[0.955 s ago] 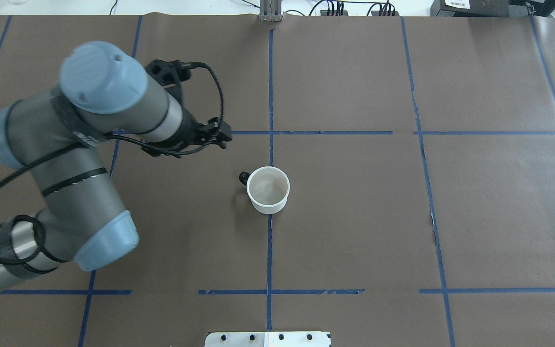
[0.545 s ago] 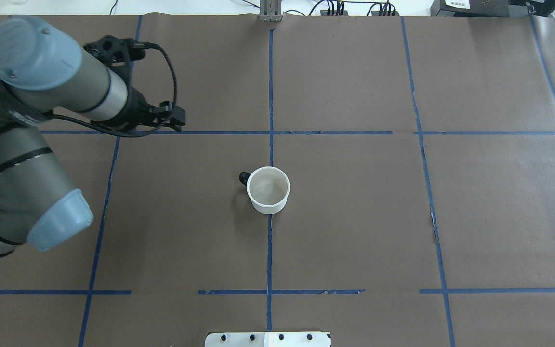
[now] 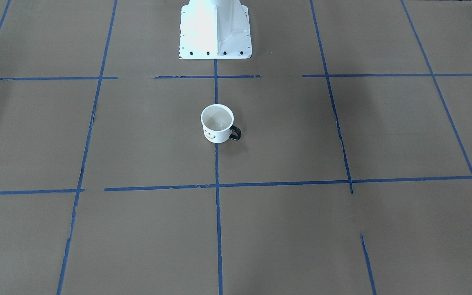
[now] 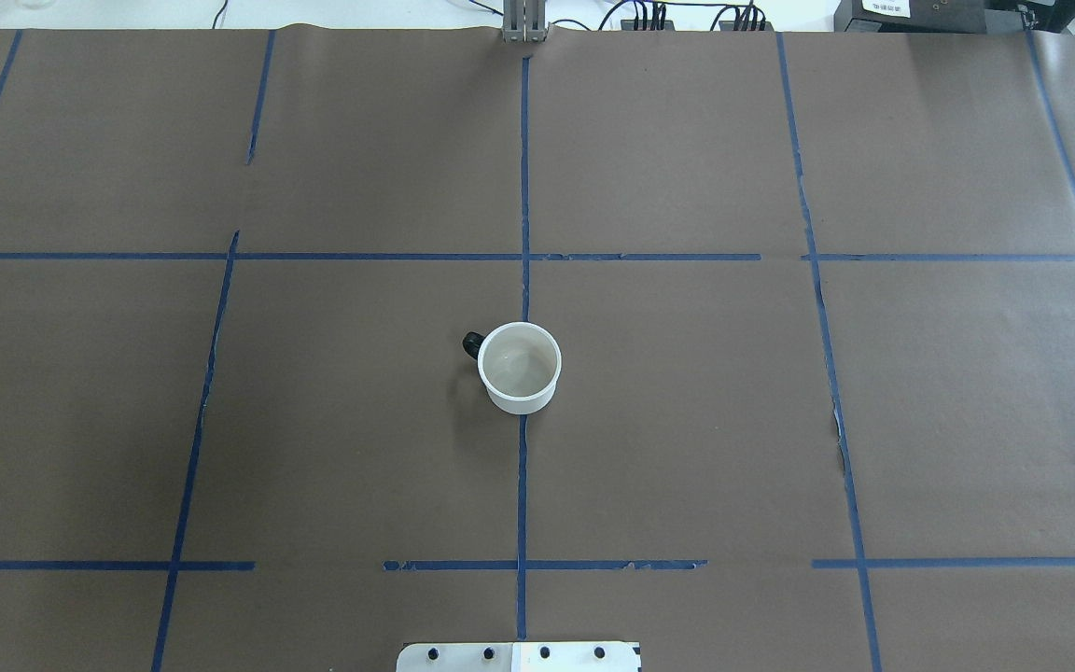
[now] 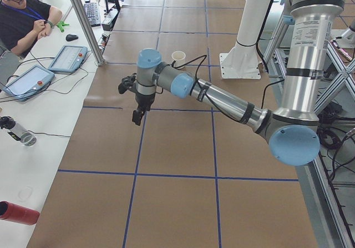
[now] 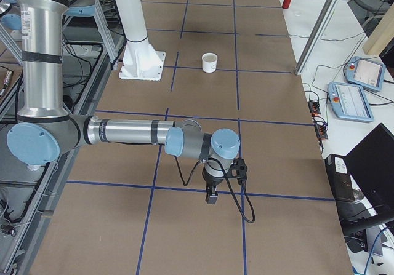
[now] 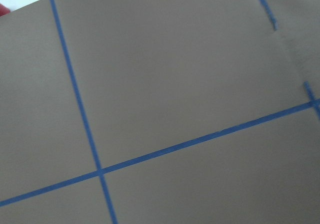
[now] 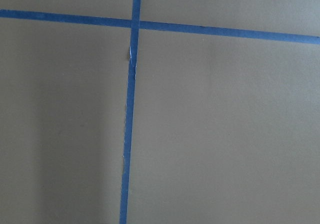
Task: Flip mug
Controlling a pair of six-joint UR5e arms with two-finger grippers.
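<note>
Two claws, L claw (image 5: pixel 136 116) and R claw (image 6: pixel 211 198), hang over opposite worktop (image 4: pixel 687 420) ends, jaw widths can't tell, w/ the mug (image 4: pixel 520 367) upright mid-worktop between them, well apart, handle (image 4: pixel 472 344) toward L arm.

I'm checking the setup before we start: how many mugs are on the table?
1. The mug stands upright, mouth up, on the centre tape line; no other shows in any view.
</note>
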